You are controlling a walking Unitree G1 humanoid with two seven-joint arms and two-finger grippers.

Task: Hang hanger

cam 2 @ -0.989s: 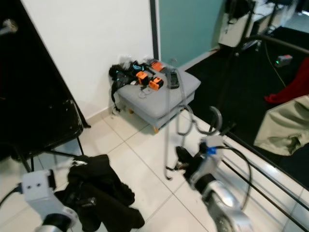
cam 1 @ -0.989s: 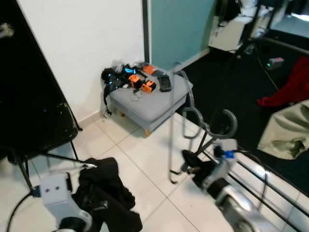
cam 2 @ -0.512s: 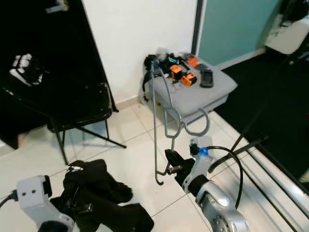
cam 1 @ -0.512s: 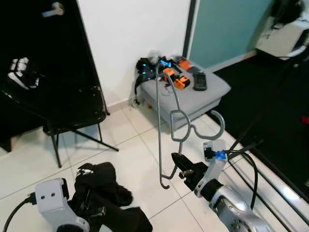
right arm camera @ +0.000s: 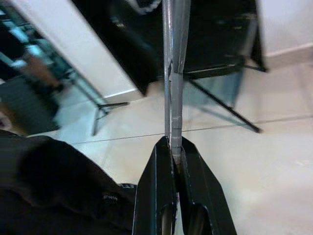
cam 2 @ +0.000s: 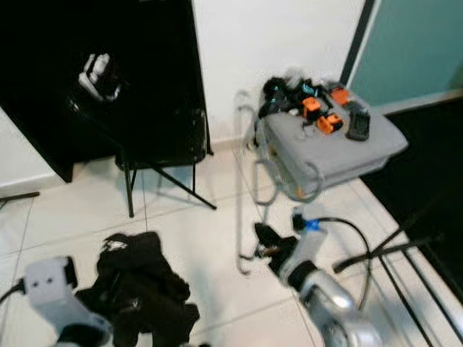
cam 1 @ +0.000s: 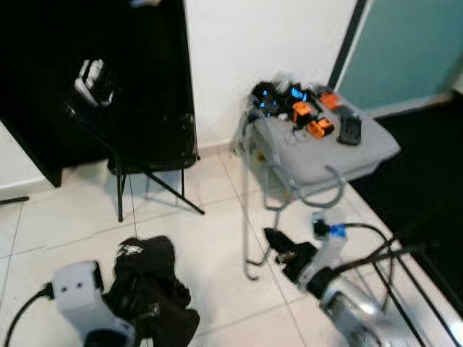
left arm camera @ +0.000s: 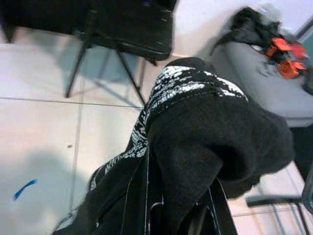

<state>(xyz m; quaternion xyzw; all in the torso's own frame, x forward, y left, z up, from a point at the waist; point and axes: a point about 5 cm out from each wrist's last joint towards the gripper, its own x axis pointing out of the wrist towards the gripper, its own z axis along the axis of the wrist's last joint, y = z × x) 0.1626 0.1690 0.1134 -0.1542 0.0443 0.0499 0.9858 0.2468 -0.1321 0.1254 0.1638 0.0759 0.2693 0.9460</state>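
Two blurred tools: hanger (cam 1: 249, 210), garment (left arm camera: 205, 132).

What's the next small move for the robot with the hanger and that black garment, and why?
Probably keep turning left, with the hanger and the black garment held as far apart as now. The right gripper pinches the hanger's metal bar, the left gripper holds the garment bunched, and floor shows between them, so nothing can go on the hanger yet.
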